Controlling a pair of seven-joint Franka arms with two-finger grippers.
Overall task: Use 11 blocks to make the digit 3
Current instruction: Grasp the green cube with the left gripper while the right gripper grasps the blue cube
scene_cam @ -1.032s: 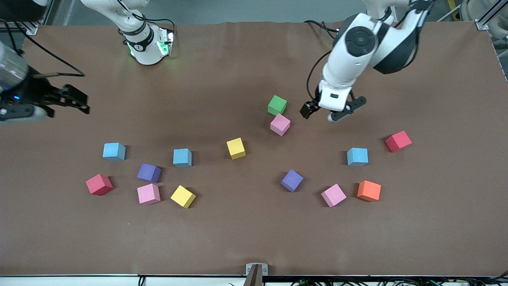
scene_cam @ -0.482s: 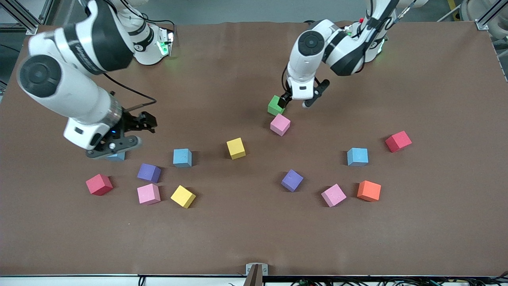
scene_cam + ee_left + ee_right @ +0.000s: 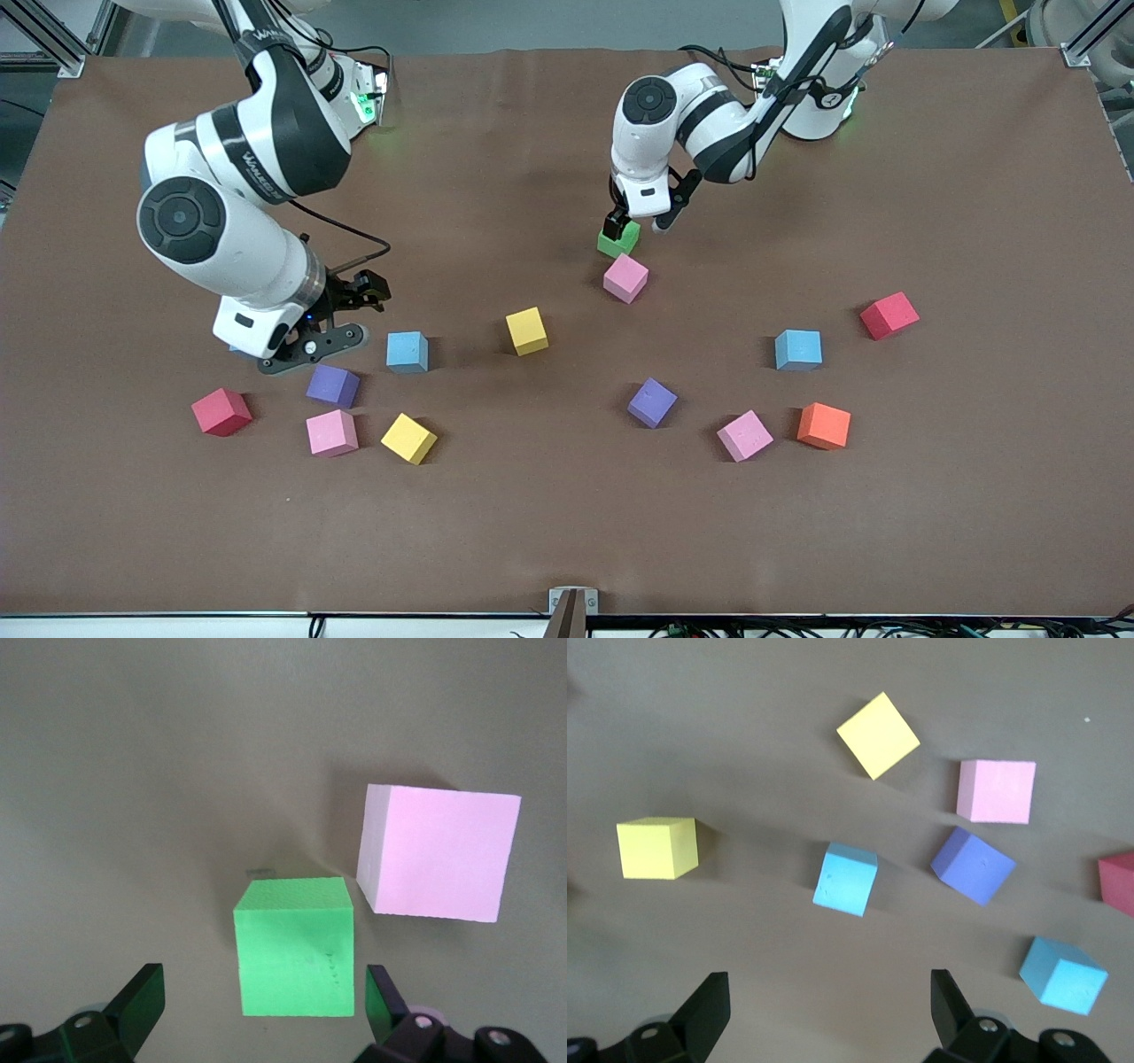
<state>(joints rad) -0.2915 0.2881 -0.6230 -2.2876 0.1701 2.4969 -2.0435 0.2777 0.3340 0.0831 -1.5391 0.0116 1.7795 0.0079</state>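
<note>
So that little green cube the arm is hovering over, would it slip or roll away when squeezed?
Probably not. The green cube has flat sides and sits square on the table, so it should stay put, not roll. Its matte, finely pitted surface looks like foam, so likely light, slightly squashy and grippy. The left gripper has open fingers either side of it.

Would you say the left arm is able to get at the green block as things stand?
Probably yes: the left gripper hangs open right over the green block, its fingers either side, though the nearby pink block almost touches the green one's corner, leaving little room on that side.
</note>
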